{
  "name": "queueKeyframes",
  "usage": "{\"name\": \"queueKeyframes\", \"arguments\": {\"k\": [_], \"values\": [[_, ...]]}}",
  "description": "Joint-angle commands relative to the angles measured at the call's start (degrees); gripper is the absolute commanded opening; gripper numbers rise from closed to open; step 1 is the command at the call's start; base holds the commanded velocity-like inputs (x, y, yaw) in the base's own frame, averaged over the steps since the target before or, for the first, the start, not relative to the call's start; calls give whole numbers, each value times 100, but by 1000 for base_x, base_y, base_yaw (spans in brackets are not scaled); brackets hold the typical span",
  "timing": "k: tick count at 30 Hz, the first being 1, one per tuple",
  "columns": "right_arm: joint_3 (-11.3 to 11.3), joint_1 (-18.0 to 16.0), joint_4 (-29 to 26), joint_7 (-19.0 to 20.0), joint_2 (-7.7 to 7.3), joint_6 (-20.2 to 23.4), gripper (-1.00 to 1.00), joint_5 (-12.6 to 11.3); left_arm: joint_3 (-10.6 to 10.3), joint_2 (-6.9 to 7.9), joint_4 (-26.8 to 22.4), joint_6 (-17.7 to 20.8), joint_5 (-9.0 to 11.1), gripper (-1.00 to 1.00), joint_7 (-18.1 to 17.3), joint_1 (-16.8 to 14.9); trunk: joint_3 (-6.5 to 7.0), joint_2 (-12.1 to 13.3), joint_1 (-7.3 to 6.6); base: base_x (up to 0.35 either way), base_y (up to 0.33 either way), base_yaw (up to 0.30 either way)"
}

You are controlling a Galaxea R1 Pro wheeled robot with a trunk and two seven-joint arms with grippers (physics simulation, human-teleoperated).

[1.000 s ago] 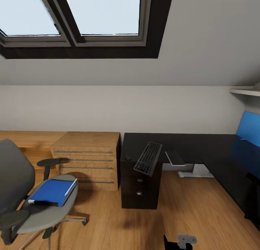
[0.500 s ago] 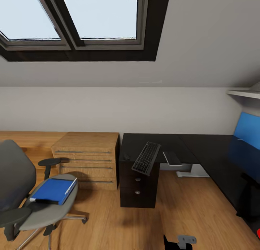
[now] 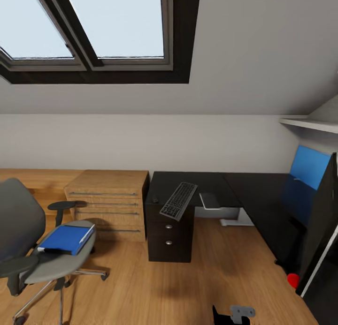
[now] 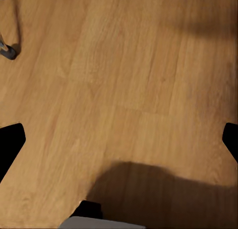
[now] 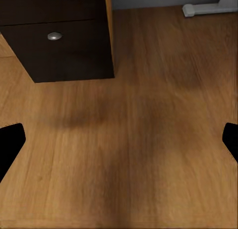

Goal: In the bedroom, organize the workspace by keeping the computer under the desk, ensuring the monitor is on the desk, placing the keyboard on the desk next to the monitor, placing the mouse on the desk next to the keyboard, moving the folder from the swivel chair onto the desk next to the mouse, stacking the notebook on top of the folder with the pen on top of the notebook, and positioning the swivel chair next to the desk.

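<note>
While backing off and turning right: monitor [image 3: 321, 217] newly in sight, folder [image 3: 65, 238] waiting on chair [image 3: 19, 224], left gripper [image 4: 119, 140] and right gripper [image 5: 119, 140] spread open, empty.

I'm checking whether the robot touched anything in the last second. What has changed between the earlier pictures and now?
Only the camera moved: the head view swung toward the robot's right, bringing more of the monitor into view. No object was taken hold of or let go. The keyboard still overhangs the desk edge, and the folder with the pen still lies on the swivel chair.
</note>
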Motion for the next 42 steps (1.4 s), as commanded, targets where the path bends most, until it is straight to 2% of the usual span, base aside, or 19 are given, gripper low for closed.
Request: {"name": "queueKeyframes", "arguments": {"k": [1, 23, 36, 41, 42], "values": [[48, -6, 9, 8, 2, -20, 100, -55, -49, 5, 2, -28, 55, 100, 38, -6, 11, 36, -24, -224, -258, 0], [50, 26, 9, 16, 6, -28, 100, -59, -19, 24, 2, -54, 47, 100, 47, -6, 416, 918, -508, -257, -171, -10], [46, 38, 9, 16, 5, -43, 100, -62, -7, 29, 2, -54, 55, 100, 47, -6, 429, 918, -508, -13, -7, -25], [42, 38, 9, 10, 3, -261, 100, -68, -1, 35, 2, -54, 57, 100, 47, -6, 429, 918, -508, 0, 0, 0], [40, 53, 9, 0, 2, -502, 100, -78, 3, 46, 2, -54, 59, 100, 47, -6, 429, 918, -508, 0, 0, 0]]}}
